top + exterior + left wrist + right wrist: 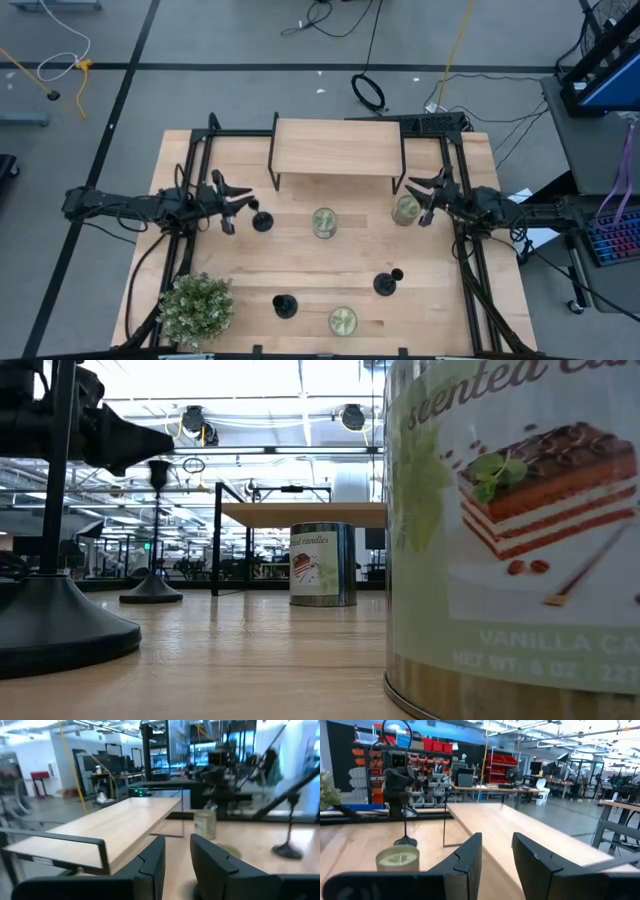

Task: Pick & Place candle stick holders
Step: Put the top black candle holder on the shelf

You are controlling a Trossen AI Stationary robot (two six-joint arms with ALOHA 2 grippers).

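Note:
Three black candle stick holders stand upright on their round bases on the wooden table. One [262, 220] is just right of my left gripper [232, 205], which is open and empty; this holder also shows in the low view [152, 588] and the right wrist view [405, 839]. A second holder [285, 305] stands near the front edge and looms at the left of the low view [55, 620]. The third [388, 283] stands at the front right. My right gripper [428, 197] is open and empty beside a candle tin [406, 210].
A small wooden shelf [338, 148] stands at the table's far middle. Candle tins stand at the centre [324, 222] and the front middle [342, 321]. A potted plant [197, 308] fills the front left corner. Black frame rails [470, 290] run along both table sides.

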